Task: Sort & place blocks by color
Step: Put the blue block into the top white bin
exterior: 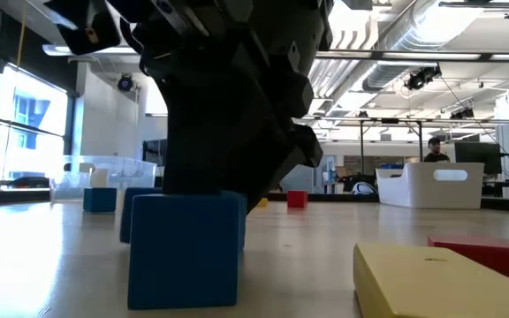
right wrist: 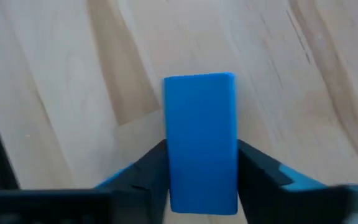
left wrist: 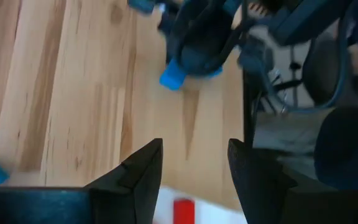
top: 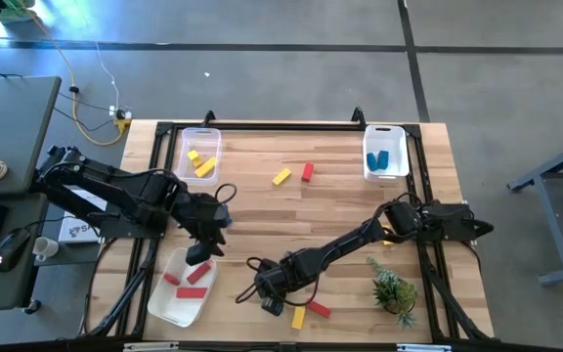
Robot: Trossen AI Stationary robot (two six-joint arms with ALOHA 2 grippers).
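Note:
My right gripper (top: 270, 291) is near the table's near edge and is shut on a blue bar (right wrist: 199, 137), which also shows in the low view (exterior: 184, 252). My left gripper (top: 199, 254) hangs open over a white tray (top: 164, 301) of red blocks (top: 193, 290). One red block (left wrist: 183, 210) lies below its fingers. A yellow block (top: 281, 177) and a red block (top: 307, 172) lie mid-table. A yellow block (top: 298, 317) and a red block (top: 319, 310) lie near the right gripper. Another blue block (exterior: 100, 200) stands farther back. My right gripper pinches the blue bar between its two fingers, which sit on the bar's long side faces (right wrist: 168, 165). The fingers come from above, pointing down. The bar stands on the table on its lower face (exterior: 184, 296).
A clear tray (top: 201, 154) with yellow blocks sits at the far left. A white bin (top: 385, 153) with blue blocks sits at the far right. A small green plant (top: 394, 289) stands near the right front corner. A black frame (top: 262, 124) rims the table.

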